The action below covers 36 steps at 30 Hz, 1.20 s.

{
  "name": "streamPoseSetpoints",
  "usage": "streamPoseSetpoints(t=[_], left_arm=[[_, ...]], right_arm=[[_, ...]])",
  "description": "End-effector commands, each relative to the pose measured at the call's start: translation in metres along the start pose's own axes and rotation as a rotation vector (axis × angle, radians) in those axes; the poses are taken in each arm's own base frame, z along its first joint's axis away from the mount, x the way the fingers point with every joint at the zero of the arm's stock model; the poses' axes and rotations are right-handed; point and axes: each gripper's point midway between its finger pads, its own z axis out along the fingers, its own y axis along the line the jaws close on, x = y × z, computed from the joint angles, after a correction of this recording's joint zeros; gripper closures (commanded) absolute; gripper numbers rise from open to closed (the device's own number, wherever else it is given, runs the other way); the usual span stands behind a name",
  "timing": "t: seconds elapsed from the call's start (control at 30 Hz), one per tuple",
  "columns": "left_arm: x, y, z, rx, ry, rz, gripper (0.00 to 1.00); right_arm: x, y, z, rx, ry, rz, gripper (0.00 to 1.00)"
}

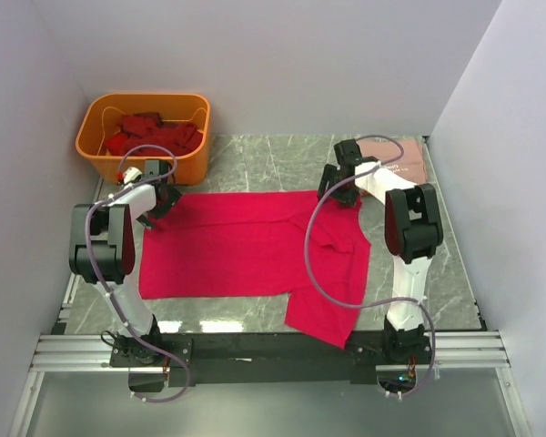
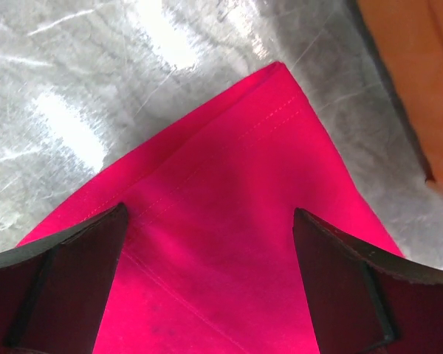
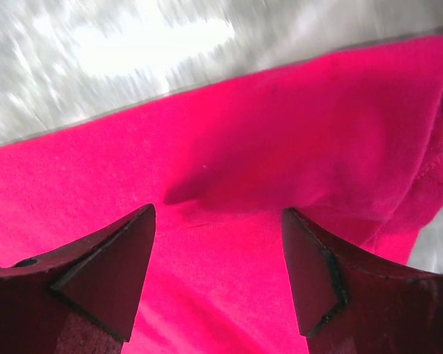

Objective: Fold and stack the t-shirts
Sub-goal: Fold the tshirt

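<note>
Gaping wide, both claws sit over the crimson tee laid flat mid-table, and neither pinches cloth. The left claw is at its far-left corner, just beside the tub. The right claw is at its far edge. Bare table lies beyond that hem, and a salmon tee sits far right.

Orange tub beside left gripper, left wall near
</note>
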Motion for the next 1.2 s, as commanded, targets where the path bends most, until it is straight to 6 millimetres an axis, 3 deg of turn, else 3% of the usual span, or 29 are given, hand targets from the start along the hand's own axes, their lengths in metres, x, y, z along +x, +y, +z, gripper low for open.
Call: streamPoseSetpoints(t=[0.0, 0.07, 0.23, 0.4, 0.5, 0.53, 0.57, 0.6, 0.63, 0.67, 0.73, 0.77, 0.8, 0.87, 0.9, 0.97, 1.0, 1.17], left_arm=[[-0.005, -0.003, 0.008, -0.025, 0.003, -0.022, 0.01], [-0.013, 0.003, 0.012, -0.048, -0.003, -0.043, 0.01], [-0.036, -0.010, -0.004, -0.022, -0.040, -0.064, 0.00], [-0.060, -0.013, -0.040, 0.015, -0.084, -0.094, 0.01], [-0.057, -0.003, -0.054, 0.018, -0.083, -0.102, 0.01], [-0.060, 0.000, -0.069, 0.039, -0.091, -0.122, 0.01], [-0.059, 0.005, -0.075, 0.044, -0.091, -0.131, 0.01], [-0.048, 0.018, -0.076, 0.029, -0.077, -0.130, 0.01], [-0.052, 0.024, -0.093, 0.052, -0.099, -0.164, 0.00], [-0.049, 0.033, -0.098, 0.043, -0.105, -0.182, 0.01], [-0.033, 0.060, -0.111, 0.022, -0.107, -0.252, 0.01], [-0.022, 0.072, -0.114, 0.002, -0.085, -0.260, 0.01], [-0.006, 0.090, -0.116, -0.008, -0.067, -0.274, 0.01], [0.020, 0.104, -0.118, -0.014, 0.000, -0.320, 0.01], [0.043, 0.122, -0.111, -0.051, 0.042, -0.317, 0.00], [0.058, 0.134, -0.113, -0.050, 0.061, -0.369, 0.00], [0.073, 0.152, -0.108, -0.090, 0.071, -0.374, 0.01], [0.091, 0.182, -0.106, -0.184, 0.069, -0.437, 0.01]], right_arm=[[-0.025, 0.010, 0.008, -0.002, -0.030, -0.051, 0.25], [-0.030, 0.013, 0.009, 0.004, -0.029, -0.054, 0.25], [-0.044, 0.022, -0.003, -0.024, -0.056, -0.059, 0.25], [-0.053, 0.028, -0.041, -0.060, -0.129, -0.063, 0.25], [-0.054, 0.029, -0.067, -0.084, -0.174, -0.060, 0.24], [-0.053, 0.028, -0.074, -0.086, -0.185, -0.057, 0.24], [-0.058, 0.030, -0.091, -0.107, -0.227, -0.051, 0.24], [-0.049, 0.026, -0.092, -0.103, -0.219, -0.045, 0.24], [-0.046, 0.023, -0.097, -0.100, -0.231, -0.036, 0.24], [-0.049, 0.025, -0.113, -0.117, -0.272, -0.029, 0.24], [-0.037, 0.015, -0.117, -0.108, -0.276, -0.017, 0.23], [-0.038, 0.017, -0.132, -0.129, -0.313, -0.009, 0.23], [-0.031, 0.007, -0.130, -0.102, -0.313, 0.019, 0.23], [-0.030, 0.005, -0.145, -0.115, -0.358, 0.052, 0.23], [-0.020, 0.002, -0.142, -0.120, -0.346, 0.075, 0.22], [-0.019, 0.009, -0.152, -0.180, -0.374, 0.089, 0.22], [-0.011, 0.006, -0.147, -0.182, -0.363, 0.100, 0.22], [-0.005, 0.008, -0.146, -0.207, -0.357, 0.095, 0.23]])
